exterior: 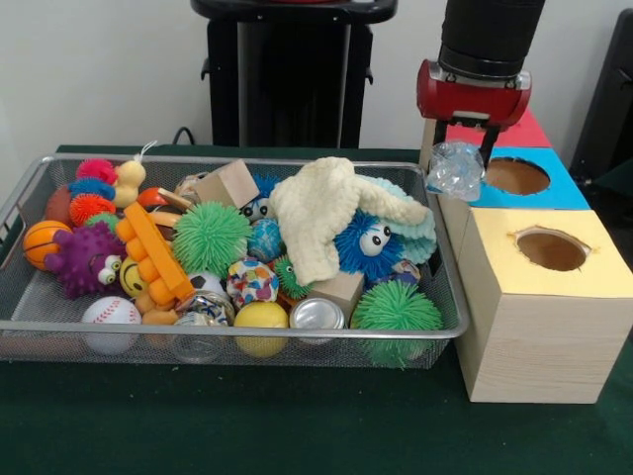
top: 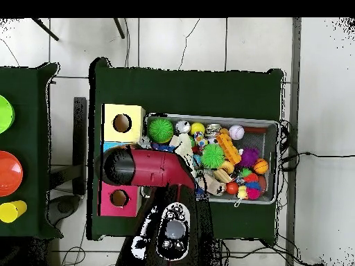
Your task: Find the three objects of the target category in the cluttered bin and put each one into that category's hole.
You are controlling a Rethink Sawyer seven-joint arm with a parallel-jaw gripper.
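Observation:
My gripper [exterior: 458,156] hangs above the bin's right end, beside the blue box [exterior: 566,190]. It is shut on a crumpled clear plastic piece [exterior: 455,170], which dangles just left of the blue box's round hole [exterior: 516,176]. The wire-mesh bin [exterior: 30,315] is packed with toys. A yellow-topped wooden box [exterior: 593,259] with its own hole [exterior: 551,249] stands nearest, and a red box [exterior: 524,131] sits behind. In the overhead view the red arm [top: 149,168] covers the blue box and hides the gripper; the yellow box [top: 123,123] and red box [top: 119,199] show on either side.
In the bin lie a cream cloth [exterior: 321,213], a blue furry toy with eyes [exterior: 368,242], green spiky balls [exterior: 210,237], a metal can [exterior: 316,315], a baseball [exterior: 111,315], a yellow ball [exterior: 261,319], wooden blocks [exterior: 227,183] and an orange toy [exterior: 156,255]. Coloured dishes [top: 8,173] sit on a side table.

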